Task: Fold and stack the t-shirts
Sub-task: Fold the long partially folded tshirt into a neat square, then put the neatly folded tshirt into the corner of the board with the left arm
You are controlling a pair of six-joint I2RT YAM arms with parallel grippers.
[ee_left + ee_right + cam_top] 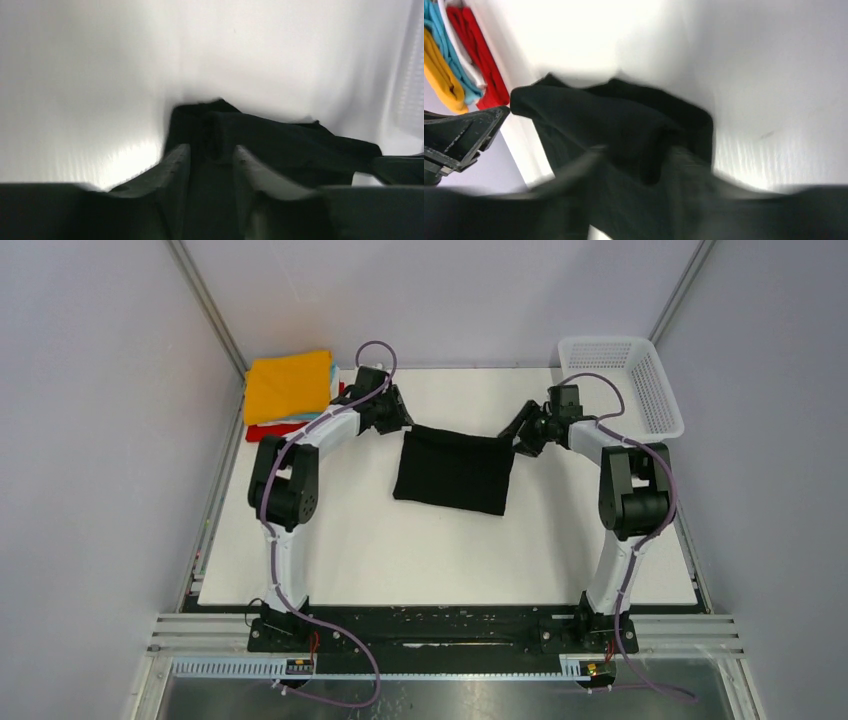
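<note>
I see the black shirt folded on the table. Left gripper at its far left corner, jaws narrowly parted. Right gripper at its far right corner; blurred, I cannot tell its grip.

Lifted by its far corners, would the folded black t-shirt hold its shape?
Probably not: the black t-shirt looks soft, bunched at its edge in the wrist views, so it would likely sag and unfold. Thin and flat, it seems light, and could slide if pushed.
</note>
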